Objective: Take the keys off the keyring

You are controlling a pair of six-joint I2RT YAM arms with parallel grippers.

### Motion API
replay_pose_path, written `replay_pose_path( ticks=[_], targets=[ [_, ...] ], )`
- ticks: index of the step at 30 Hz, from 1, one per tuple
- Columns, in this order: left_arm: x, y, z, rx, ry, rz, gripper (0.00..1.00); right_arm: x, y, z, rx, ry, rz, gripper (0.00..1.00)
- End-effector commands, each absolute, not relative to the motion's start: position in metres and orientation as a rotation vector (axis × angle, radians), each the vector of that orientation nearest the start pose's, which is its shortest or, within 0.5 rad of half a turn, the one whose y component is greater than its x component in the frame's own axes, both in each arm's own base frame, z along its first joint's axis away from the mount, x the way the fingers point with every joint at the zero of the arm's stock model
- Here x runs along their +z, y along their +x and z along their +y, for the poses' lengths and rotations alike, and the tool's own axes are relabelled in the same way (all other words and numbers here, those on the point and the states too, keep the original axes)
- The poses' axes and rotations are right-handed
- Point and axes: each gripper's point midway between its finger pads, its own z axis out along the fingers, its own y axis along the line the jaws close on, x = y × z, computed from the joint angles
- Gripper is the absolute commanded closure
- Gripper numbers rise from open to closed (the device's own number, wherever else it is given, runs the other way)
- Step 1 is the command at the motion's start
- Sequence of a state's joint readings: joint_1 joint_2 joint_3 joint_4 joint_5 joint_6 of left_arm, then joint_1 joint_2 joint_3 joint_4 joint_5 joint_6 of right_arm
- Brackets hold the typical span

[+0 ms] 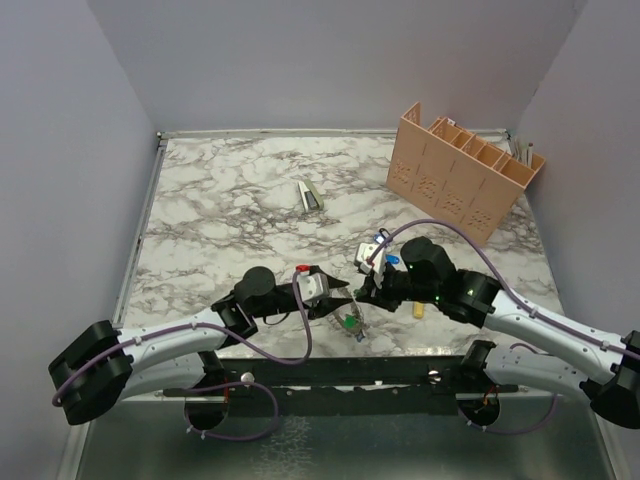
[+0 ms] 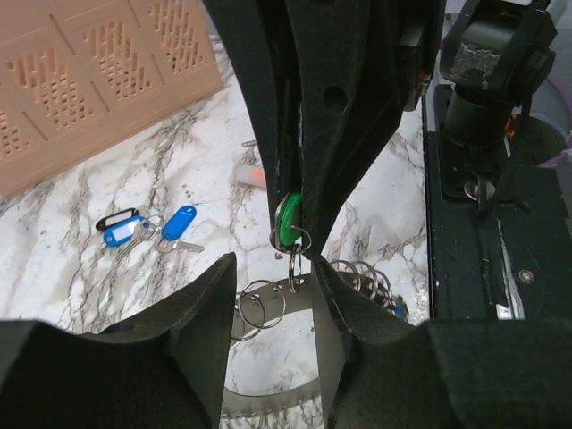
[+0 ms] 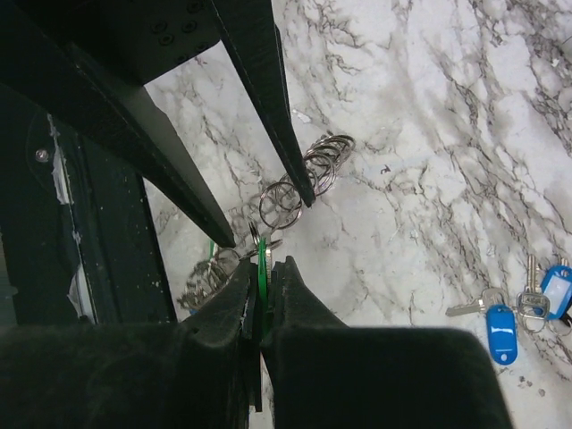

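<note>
Above the veined marble table, near its front edge, the right claw is clenched on the green-headed key, which stands upright with its metal end hanging down. The left claw is released and straddles it. The coiled grey keyring hangs below, and the blue-headed keys lie well apart.

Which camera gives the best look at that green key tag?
The left wrist view: the green key tag faces the camera, pinched in the right claw, a small ring hanging beneath. The right wrist view shows it edge-on, a thin green sliver between its fingers. The top view gives only a green speck.
</note>
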State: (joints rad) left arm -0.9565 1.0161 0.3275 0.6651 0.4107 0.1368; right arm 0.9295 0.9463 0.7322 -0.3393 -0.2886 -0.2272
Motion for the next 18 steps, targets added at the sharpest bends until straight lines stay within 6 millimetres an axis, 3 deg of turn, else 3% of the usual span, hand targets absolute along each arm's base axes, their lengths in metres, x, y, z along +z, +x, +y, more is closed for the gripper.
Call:
replay_pose_path(
  ticks=[1,9,18],
  targets=[
    [0.193,0.132,-0.326,-1.019,1.209,1.141,0.61,0.184,0.146,0.276,0.757,-1.367,1.685,0.99],
    [0.185,0.125,-0.330,-1.063,1.258,1.142,0.64,0.186,0.141,0.280,0.797,-1.389,1.674,0.99],
    [0.178,0.131,-0.332,-1.047,1.243,1.185,0.69,0.187,0.139,0.280,0.807,-1.386,1.667,0.99]
  ],
)
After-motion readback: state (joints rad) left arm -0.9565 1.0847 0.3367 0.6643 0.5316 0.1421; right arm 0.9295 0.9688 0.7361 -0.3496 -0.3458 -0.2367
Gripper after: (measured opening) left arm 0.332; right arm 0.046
